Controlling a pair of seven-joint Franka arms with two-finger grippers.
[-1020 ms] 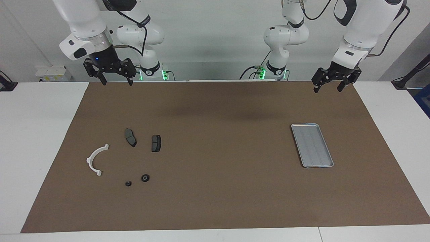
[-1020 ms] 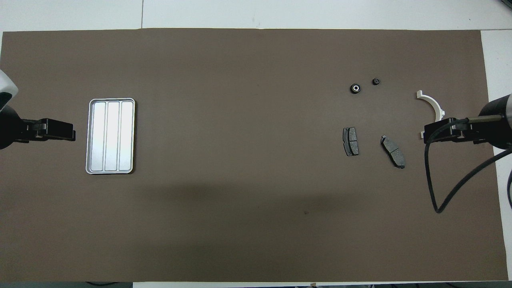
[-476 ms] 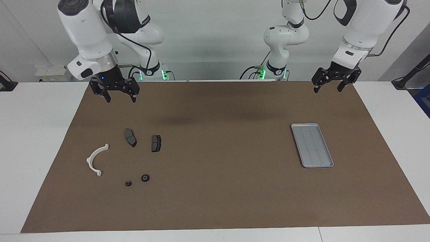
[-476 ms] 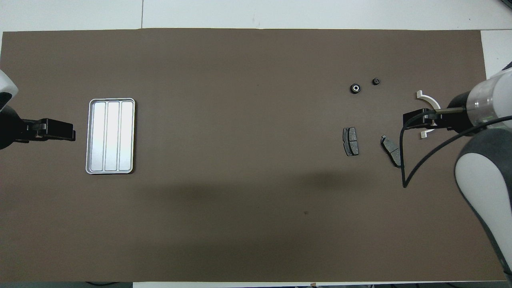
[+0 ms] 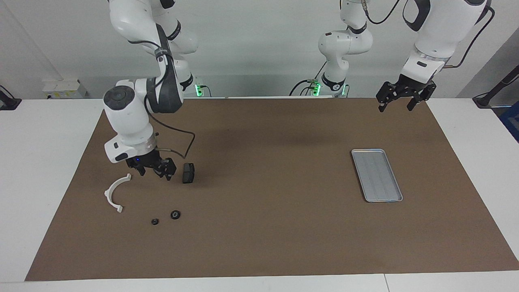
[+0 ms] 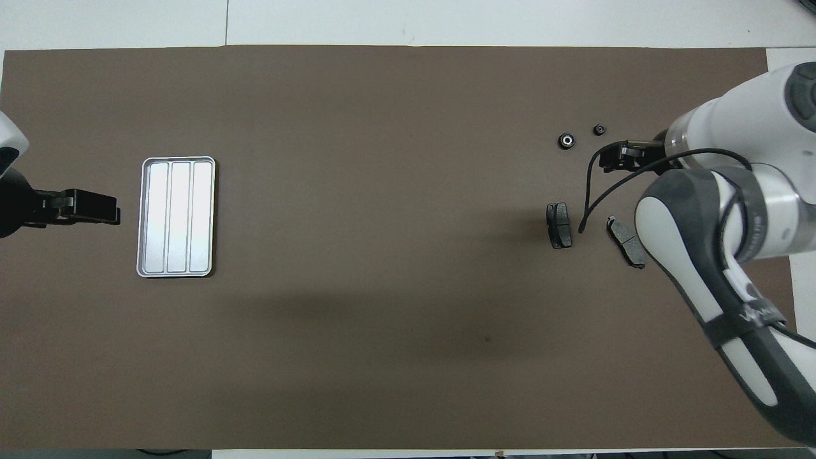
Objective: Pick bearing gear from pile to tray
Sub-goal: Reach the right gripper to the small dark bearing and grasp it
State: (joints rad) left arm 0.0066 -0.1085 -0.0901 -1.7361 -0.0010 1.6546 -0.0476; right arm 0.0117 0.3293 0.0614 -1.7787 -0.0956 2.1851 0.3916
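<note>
The pile lies on the brown mat toward the right arm's end. It holds a white half-ring [image 5: 115,193], a dark brake pad [image 5: 188,173] [image 6: 559,225], a second brake pad [image 6: 626,241], a black bearing ring with a pale centre [image 5: 175,214] [image 6: 566,140] and a smaller black ring [image 5: 154,221] [image 6: 599,130]. My right gripper [image 5: 155,173] [image 6: 610,159] is open and empty, low over the pile between the half-ring and the first pad. It hides the second pad in the facing view. The silver ribbed tray [image 5: 377,175] [image 6: 176,217] is empty. My left gripper [image 5: 396,102] [image 6: 115,211] waits open, raised near the tray.
The brown mat [image 5: 259,235] covers most of the white table [image 5: 40,162]. The right arm's white and grey links [image 6: 714,242] and black cable [image 6: 590,191] hang over the pile's end and hide the half-ring in the overhead view.
My right gripper has come down and forward from high to low over the pile. The left arm and the parts have not moved.
</note>
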